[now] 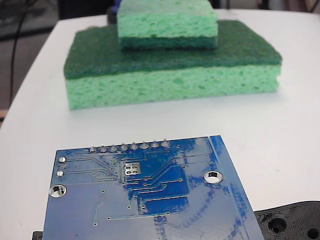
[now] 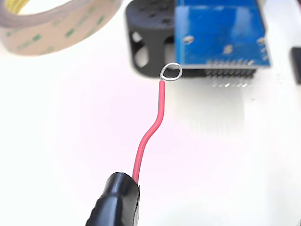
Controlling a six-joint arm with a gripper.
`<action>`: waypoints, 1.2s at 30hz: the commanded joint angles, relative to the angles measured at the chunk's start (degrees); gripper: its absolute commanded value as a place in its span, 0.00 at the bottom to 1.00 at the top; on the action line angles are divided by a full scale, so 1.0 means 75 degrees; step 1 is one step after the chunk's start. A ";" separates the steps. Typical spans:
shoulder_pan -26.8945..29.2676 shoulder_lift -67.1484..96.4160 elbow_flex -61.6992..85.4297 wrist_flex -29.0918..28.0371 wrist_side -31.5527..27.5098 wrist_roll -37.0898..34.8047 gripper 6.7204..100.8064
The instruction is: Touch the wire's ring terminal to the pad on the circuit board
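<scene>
Fixed view, low angle: glossy blue rectangular circuit board [image 1: 150, 200] fills the foreground, lying on a black plastic part above the white worktop [image 1: 280, 130], thin traces across its face, a row of silver solder points [image 1: 129, 147] along its far edge, and two silver-ringed mounting holes, one left [image 1: 57, 190], one right [image 1: 213, 176]. The black plastic part with holes [image 1: 292, 222] shows at the board's lower right corner. Behind, well apart from the board, a large green sponge with a dark scouring top [image 1: 170, 75] carries a smaller green sponge [image 1: 167, 25] stacked on it. No wire or arm visible in this view. Wrist view: thin red-pink insulated wire [image 2: 150, 129] rises from a black sleeve [image 2: 115, 202] at the bottom edge, bends once, and ends in a small silvery ring terminal [image 2: 170, 72]. The ring appears just beside the board's lower left corner [image 2: 221, 33], over the black part beneath it; contact cannot be judged. A roll of translucent tape [image 2: 51, 23] lies at upper left. The jaws themselves are not visible, so their state cannot be told.
</scene>
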 commanded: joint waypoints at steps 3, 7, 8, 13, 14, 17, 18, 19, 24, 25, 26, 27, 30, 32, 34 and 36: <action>0.0551 -0.0656 -0.0785 0.0094 -0.0480 -0.0223 0.99; 0.0609 -0.2074 -0.1570 -0.0129 -0.0516 -0.0410 0.99; 0.0609 -0.2437 -0.1734 -0.0246 -0.0551 -0.0434 0.99; 0.0492 -0.4113 -0.2555 -0.0844 -0.0562 -0.0492 0.99; 0.0457 -0.4430 -0.2719 -0.0949 -0.0574 -0.0504 0.99; 0.0445 -0.5355 -0.3187 -0.1277 -0.0715 -0.0574 0.99; 0.0445 -0.5660 -0.3363 -0.1383 -0.0773 -0.0609 0.99; 0.0457 -0.5977 -0.3527 -0.1465 -0.0844 -0.0645 0.99; 0.0445 -0.7570 -0.4711 -0.1172 -0.1043 -0.1008 0.99; 0.0469 -0.7758 -0.4875 -0.1113 -0.1078 -0.1055 0.99; 0.0504 -0.7852 -0.4969 -0.1090 -0.1125 -0.1090 0.99; 0.0539 -0.7910 -0.5027 -0.1078 -0.1160 -0.1125 0.99; 0.0703 -0.7910 -0.5039 -0.1090 -0.1395 -0.1230 0.99; 0.0832 -0.8051 -0.5121 -0.1078 -0.1652 -0.1348 0.99; 0.0949 -0.8273 -0.5297 -0.0926 -0.1875 -0.1500 0.99; 0.1020 -0.8531 -0.5531 -0.0727 -0.2004 -0.1652 0.99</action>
